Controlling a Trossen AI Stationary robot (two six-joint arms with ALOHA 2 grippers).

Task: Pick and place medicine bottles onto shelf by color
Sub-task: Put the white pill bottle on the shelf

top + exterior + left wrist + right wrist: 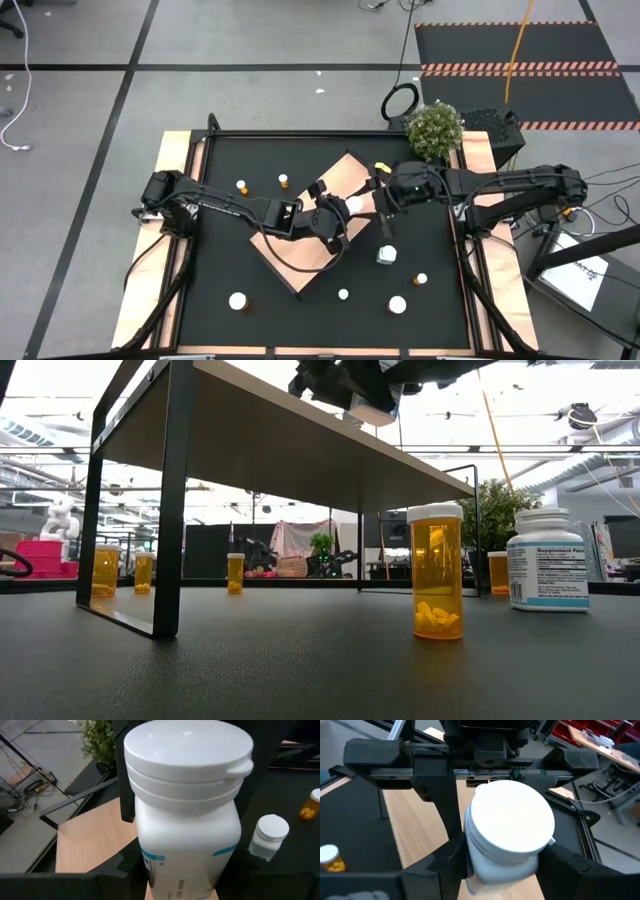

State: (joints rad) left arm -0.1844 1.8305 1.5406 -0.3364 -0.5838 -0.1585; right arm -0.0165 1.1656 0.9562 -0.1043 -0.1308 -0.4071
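Both arms meet over the middle of the pale wooden shelf board with dark thin edges, and the thing between them is a large white plastic medicine bottle with a flip-top cap, standing upright, long axis vertical, cap up. In the high view it sits just right of the board's centre, with the left gripper coming at it from about eight o'clock and the right gripper from about two o'clock. The left fingers flank the bottle's body on both sides, clamped against it as far as I can judge. The right fingers bracket the same bottle from the opposite side, close to touching; whether they press on it I cannot tell. Looks like a handover or shared placement: one grip should let go before the other moves. Other bottles wait on the black tabletop mat, toward five and six o'clock.
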